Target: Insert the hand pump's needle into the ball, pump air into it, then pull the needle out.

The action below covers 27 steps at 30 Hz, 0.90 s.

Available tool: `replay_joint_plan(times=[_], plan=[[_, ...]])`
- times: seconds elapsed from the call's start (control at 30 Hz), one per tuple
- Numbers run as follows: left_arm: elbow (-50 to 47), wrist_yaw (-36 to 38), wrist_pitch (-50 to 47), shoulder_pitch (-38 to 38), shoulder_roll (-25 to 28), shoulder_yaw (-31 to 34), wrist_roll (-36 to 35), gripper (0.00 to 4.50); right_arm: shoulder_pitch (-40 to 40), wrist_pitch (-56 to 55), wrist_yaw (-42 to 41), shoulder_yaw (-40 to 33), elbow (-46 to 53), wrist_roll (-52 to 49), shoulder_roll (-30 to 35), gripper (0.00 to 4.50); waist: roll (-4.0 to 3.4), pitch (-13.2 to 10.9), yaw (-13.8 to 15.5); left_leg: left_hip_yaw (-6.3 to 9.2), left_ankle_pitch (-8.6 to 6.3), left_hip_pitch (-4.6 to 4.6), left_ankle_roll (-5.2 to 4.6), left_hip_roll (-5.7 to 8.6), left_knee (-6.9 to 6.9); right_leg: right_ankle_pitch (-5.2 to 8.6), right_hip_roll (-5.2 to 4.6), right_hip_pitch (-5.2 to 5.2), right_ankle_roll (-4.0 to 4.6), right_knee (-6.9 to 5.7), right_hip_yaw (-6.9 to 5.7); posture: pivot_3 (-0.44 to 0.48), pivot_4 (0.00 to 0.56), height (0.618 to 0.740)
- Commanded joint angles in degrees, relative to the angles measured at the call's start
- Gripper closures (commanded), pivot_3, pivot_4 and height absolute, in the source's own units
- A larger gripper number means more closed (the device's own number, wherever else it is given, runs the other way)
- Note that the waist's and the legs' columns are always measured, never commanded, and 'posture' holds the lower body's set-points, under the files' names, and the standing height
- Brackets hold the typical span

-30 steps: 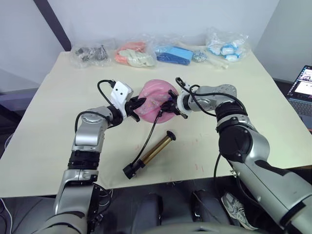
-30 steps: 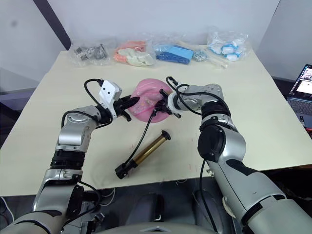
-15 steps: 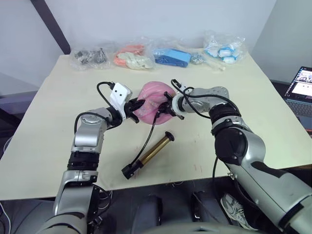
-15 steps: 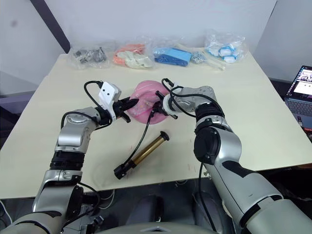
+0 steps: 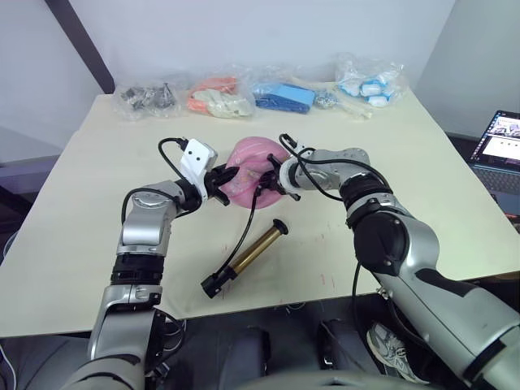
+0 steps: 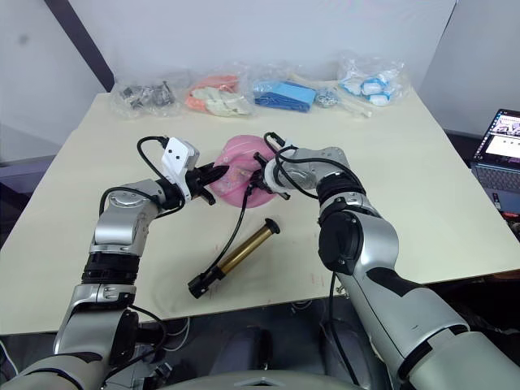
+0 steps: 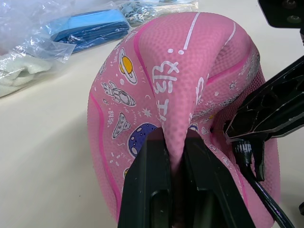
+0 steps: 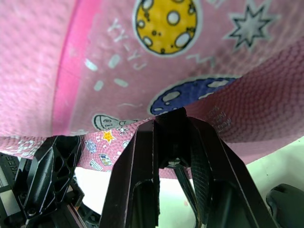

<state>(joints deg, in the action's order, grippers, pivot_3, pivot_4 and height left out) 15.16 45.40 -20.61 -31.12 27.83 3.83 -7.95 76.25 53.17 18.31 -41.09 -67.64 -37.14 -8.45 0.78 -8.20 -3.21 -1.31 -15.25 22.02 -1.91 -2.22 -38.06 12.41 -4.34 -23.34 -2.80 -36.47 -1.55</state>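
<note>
Since a second ago, my right tool (image 5: 276, 179) has pressed closer, clamping the needle fitting (image 8: 172, 142) against the ball (image 5: 256, 162). My left tool (image 5: 225, 178) pinches a fold, steadying it mid-table; pump (image 5: 258, 248) lies toward the near edge.

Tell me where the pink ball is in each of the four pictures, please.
Left eye view: the ball at table centre, between both claws.
Right eye view: same place, slightly further left in the picture.
Left wrist view: a pinched fold between the left claw fingers.
Right wrist view: printed skin behind the right claw.
Shared landmark: the black hose.
</note>
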Motion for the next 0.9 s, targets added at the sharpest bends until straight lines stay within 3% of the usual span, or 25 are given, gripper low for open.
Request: replay_joint_plan(times=[0.03,0.73,0.9], plan=[[1.1,6.32,-2.09,2.57,-3.25,-8.3,-0.56,4.47,1.56,-7.22,-1.4,-0.6,0.24,-1.71,-1.47,4.14,0.0,0.0,-0.03,0.0,0.0,-0.05,0.0,0.0,0.02,0.02,0.0,0.04,0.01,0.01,0.0,0.0,0.15,0.74],[1.99,6.66,-1.81,2.36,-2.99,-8.32,-0.38,4.47,0.19,-12.76,-2.96,2.57,-0.79,-0.64,-0.43,4.14,-0.04,0.03,-0.03,0.13,0.0,-0.19,0.0,-0.09,0.29,0.03,-0.02,0.08,0.05,0.22,-0.02,0.0,0.15,0.74],[4.11,5.96,-0.64,1.16,-3.05,-7.92,0.31,4.47,0.4,-7.09,-6.39,6.06,1.49,0.41,0.26,4.14,-0.07,0.01,0.03,0.15,0.0,-0.18,0.0,-0.1,0.3,0.03,-0.02,0.07,0.07,0.26,-0.04,0.0,0.15,0.74]])
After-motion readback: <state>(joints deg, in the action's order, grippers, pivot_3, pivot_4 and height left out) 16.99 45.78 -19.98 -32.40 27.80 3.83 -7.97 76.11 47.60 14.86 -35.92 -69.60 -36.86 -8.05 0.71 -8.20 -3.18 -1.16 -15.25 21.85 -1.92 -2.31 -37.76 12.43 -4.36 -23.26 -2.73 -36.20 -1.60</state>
